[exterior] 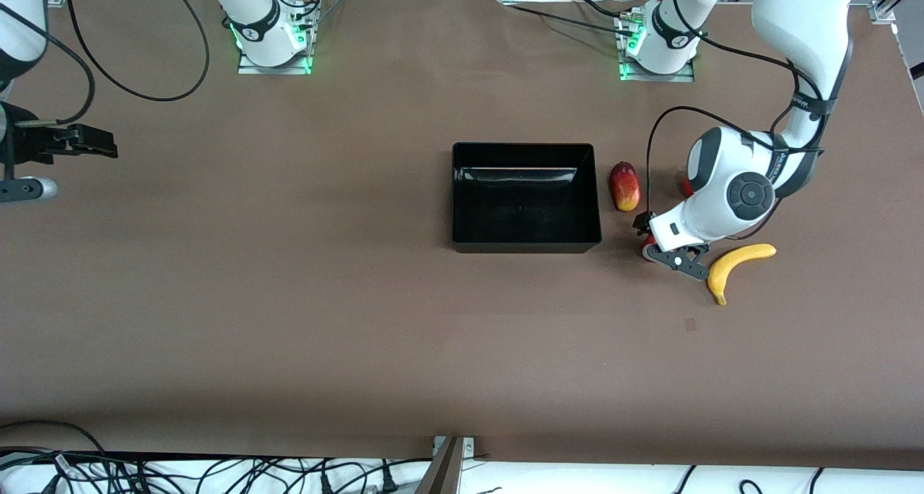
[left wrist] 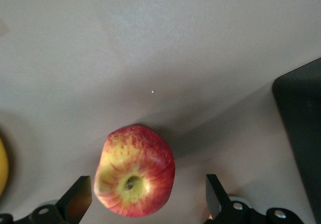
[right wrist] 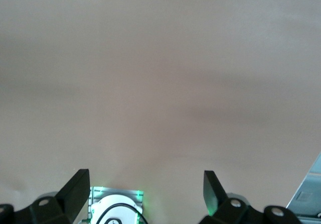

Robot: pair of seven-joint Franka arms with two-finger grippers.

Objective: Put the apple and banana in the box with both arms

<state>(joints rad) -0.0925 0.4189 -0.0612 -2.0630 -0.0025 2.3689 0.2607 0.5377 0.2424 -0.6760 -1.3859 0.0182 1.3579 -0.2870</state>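
The apple (left wrist: 134,171), red with yellow streaks, lies on the table between the open fingers of my left gripper (left wrist: 146,181), with a gap on each side. In the front view the left gripper (exterior: 662,247) is low over the apple (exterior: 647,248), which is mostly hidden. The yellow banana (exterior: 738,264) lies beside the gripper, toward the left arm's end; its edge also shows in the left wrist view (left wrist: 2,166). The black box (exterior: 525,241) stands empty mid-table, and it shows in the left wrist view too (left wrist: 301,128). My right gripper (exterior: 90,142) is moving, open and empty, at the right arm's end (right wrist: 145,194).
A red-yellow mango (exterior: 624,185) lies between the box and the left arm. A small red thing (exterior: 686,185) shows partly past the left arm's wrist. The right wrist view shows bare table and the right arm's base (right wrist: 115,209).
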